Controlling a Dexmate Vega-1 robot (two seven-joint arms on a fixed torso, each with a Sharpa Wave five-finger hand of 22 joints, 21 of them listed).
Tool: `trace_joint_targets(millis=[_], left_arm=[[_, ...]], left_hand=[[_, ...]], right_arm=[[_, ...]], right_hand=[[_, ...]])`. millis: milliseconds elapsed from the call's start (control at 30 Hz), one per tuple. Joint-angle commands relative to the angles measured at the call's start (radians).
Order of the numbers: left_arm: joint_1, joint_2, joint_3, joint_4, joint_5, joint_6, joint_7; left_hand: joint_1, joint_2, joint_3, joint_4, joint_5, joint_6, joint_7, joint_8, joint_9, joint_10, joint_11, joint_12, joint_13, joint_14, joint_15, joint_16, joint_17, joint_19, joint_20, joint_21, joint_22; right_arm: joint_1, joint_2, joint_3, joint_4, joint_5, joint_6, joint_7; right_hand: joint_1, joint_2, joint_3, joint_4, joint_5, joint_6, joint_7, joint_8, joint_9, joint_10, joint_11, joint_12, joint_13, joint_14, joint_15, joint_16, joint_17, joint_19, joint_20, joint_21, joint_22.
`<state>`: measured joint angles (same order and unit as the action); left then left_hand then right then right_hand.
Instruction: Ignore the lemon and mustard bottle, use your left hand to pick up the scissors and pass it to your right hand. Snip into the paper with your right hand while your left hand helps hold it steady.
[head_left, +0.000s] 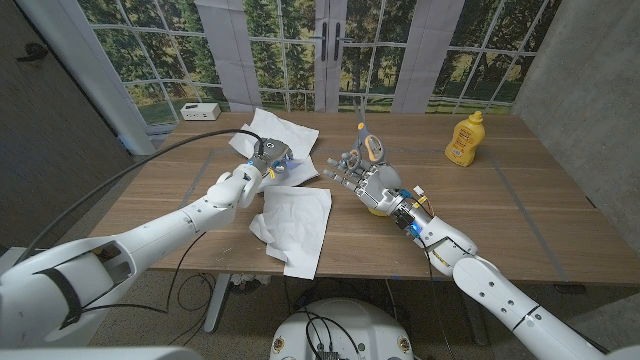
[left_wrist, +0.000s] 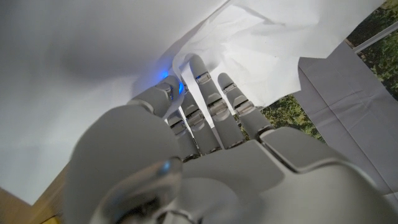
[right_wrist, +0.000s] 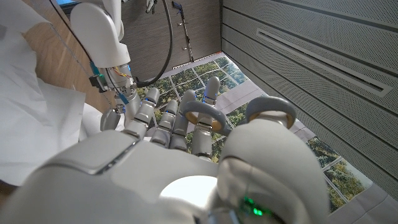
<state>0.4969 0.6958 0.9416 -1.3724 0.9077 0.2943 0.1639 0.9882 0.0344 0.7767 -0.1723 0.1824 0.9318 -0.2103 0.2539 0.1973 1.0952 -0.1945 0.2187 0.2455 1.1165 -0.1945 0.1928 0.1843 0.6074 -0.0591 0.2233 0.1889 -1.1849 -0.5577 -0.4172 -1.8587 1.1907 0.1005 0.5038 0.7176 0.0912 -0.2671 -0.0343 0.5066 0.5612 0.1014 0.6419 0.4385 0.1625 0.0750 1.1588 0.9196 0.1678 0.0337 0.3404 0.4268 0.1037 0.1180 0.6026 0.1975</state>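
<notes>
Left hand (head_left: 262, 166) has its fingers (left_wrist: 208, 102) curled into the far sheet of paper (head_left: 282, 135), lifting a fold; I judge it gripped. A second sheet (head_left: 296, 225) lies nearer me, beside that forearm. Right hand (head_left: 362, 180) holds the scissors (head_left: 366, 140), blades pointing up, just right of the paper. The handover looks done; snipping is next. I need to tilt the blades down and left onto the raised edge. Wooden table (head_left: 520, 215); mustard bottle (head_left: 463, 138) far right; window backdrop behind.
</notes>
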Motion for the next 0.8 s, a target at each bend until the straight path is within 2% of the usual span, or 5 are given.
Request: trace_joint_targets(millis=[33,133,267,667,800], left_arm=[[0.019,-0.002,0.000,0.000,0.010,0.013,0.062],[0.034,-0.006,-0.012,0.010,0.000,0.008,0.131],[0.051,-0.011,-0.033,0.028,-0.030,-0.019,0.232],[0.077,-0.010,-0.068,0.070,-0.071,-0.096,0.485],[0.078,-0.009,-0.074,0.080,-0.072,-0.110,0.545]], left_hand=[[0.053,0.031,-0.042,0.009,-0.006,0.093,0.000,0.040,0.018,0.061,-0.008,0.024,0.066,0.070,-0.048,0.002,0.005,-0.007,-0.091,0.002,0.004],[-0.022,0.045,-0.010,0.018,0.003,0.084,0.000,0.072,0.020,0.065,-0.010,0.036,0.114,0.084,-0.046,0.006,0.024,-0.019,-0.093,-0.002,0.003],[-0.057,0.056,-0.001,0.015,0.007,0.090,0.002,0.083,0.006,0.064,-0.015,0.049,0.169,0.116,-0.046,0.007,0.030,-0.015,-0.095,0.005,0.005],[-0.076,0.054,0.020,0.014,0.013,0.150,0.003,0.187,0.030,0.074,-0.016,0.051,0.204,0.128,-0.045,0.003,0.027,-0.011,-0.098,0.009,0.006],[-0.076,0.053,0.024,0.014,0.014,0.145,0.003,0.196,0.029,0.077,-0.015,0.048,0.202,0.126,-0.045,0.002,0.027,-0.009,-0.098,0.011,0.007]], right_arm=[[-0.010,-0.002,0.003,-0.006,0.001,0.007,0.002],[-0.012,-0.003,0.004,-0.007,0.000,0.009,0.002],[-0.015,-0.004,0.006,-0.009,0.000,0.012,0.002],[-0.021,-0.002,0.003,-0.009,0.003,0.015,0.010],[-0.019,-0.001,-0.001,-0.009,0.004,0.012,0.012]], right_hand=[[0.009,0.007,-0.003,-0.007,-0.003,0.009,-0.001,-0.002,0.002,0.010,0.002,0.007,0.001,0.008,0.001,-0.002,0.001,0.004,0.003,-0.004,0.003],[0.009,0.007,-0.003,-0.008,-0.003,0.009,0.000,-0.003,0.003,0.009,0.001,0.008,0.001,0.007,0.001,-0.003,0.001,0.004,0.002,-0.004,0.003],[0.009,0.008,-0.002,-0.008,-0.004,0.009,-0.001,-0.003,0.004,0.009,0.002,0.008,0.000,0.007,0.002,-0.003,0.001,0.004,0.002,-0.005,0.003],[0.007,0.009,-0.002,-0.008,-0.005,0.012,0.000,-0.006,0.004,0.008,0.002,0.010,-0.002,0.008,0.001,-0.003,0.001,0.006,0.002,-0.007,0.003],[0.007,0.009,-0.002,-0.008,-0.005,0.011,-0.001,-0.008,0.005,0.008,0.002,0.011,-0.002,0.009,0.001,-0.003,0.002,0.006,0.002,-0.008,0.003]])
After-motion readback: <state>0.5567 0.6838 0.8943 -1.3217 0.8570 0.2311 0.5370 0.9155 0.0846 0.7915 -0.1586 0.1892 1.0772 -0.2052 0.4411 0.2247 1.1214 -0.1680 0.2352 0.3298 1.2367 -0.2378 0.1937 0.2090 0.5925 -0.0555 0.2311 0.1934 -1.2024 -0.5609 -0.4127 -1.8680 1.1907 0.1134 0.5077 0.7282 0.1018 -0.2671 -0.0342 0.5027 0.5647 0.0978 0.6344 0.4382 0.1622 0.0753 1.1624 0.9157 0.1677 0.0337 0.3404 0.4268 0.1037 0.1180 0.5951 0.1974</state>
